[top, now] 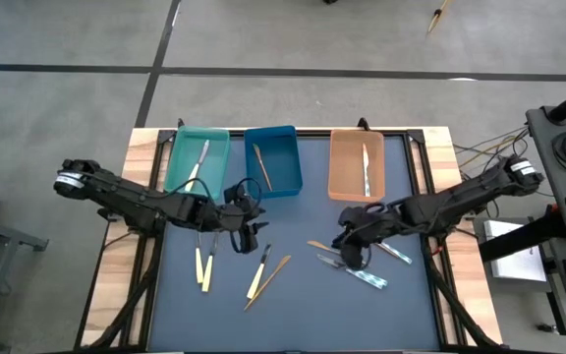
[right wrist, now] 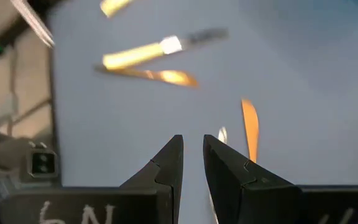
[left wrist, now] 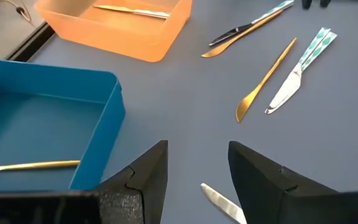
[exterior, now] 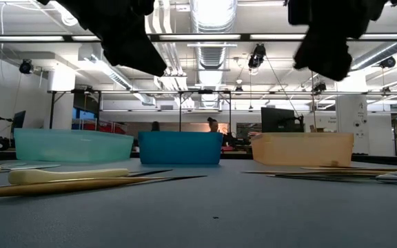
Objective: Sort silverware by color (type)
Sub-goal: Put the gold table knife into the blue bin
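In the high view, the left gripper hangs at centre left of the frame, its fingers spread and holding nothing, with cream-handled silverware lying below it on the table. Across the top stand the teal tray, blue tray and orange tray, each holding one piece. At centre right the right gripper, fingers narrowly apart and empty, hovers over the blue-handled pieces.

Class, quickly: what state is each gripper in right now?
Left gripper: open, holding nothing, above the table.
Right gripper: nearly closed, holding nothing.
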